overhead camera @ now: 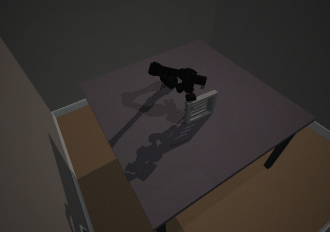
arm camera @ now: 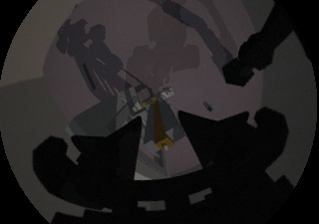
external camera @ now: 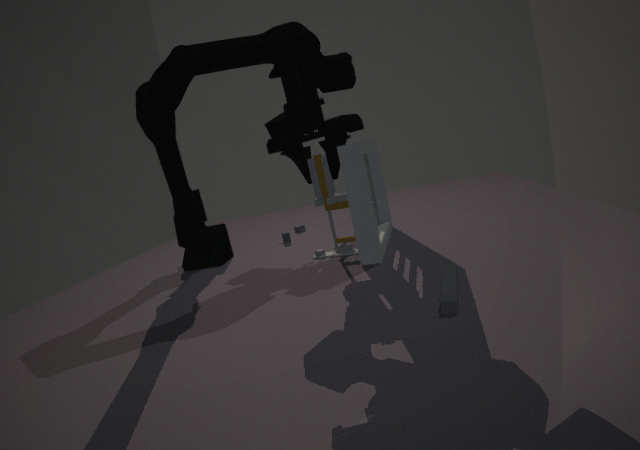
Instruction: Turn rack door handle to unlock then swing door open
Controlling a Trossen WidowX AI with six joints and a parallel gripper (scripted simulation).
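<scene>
From where I'm standing, the black arm (overhead camera: 170, 70) (external camera: 222, 55) (arm camera: 259, 50) is arching over the table (overhead camera: 240, 104) (external camera: 232, 383) (arm camera: 234, 97), and its gripper (overhead camera: 190, 97) (external camera: 323, 179) (arm camera: 159, 115) is reaching down with its jaws standing open. The upright handle (external camera: 323, 174) (arm camera: 159, 124) is rising between the parted fingers, right of centre in the exterior view and near the middle of the wrist view; I cannot tell whether either finger is touching it. The pale slatted panel (overhead camera: 187, 112) (external camera: 361, 202) (arm camera: 97, 121) is standing just beside the gripper, right of centre in the top view.

The top view is showing the slats and two table legs (overhead camera: 279, 150) (overhead camera: 161, 227), which the other views are leaving out. There the gripper's body is covering the handle, while the exterior view is showing its orange strip and both fingertips. The wrist view is looking down along that strip.

I'm counting one arm, one gripper with two fingers, one panel and one upright handle. Two orange crosspieces (external camera: 337, 205) (external camera: 346, 239) are showing in the exterior view, one above the other. Two small grey blocks (external camera: 286, 238) (external camera: 299, 229) are sitting left of the handle there, apart from each other. One dark bar (overhead camera: 178, 143) (external camera: 448, 292) (arm camera: 89, 77) is lying in shadow, at the left of the wrist view.
</scene>
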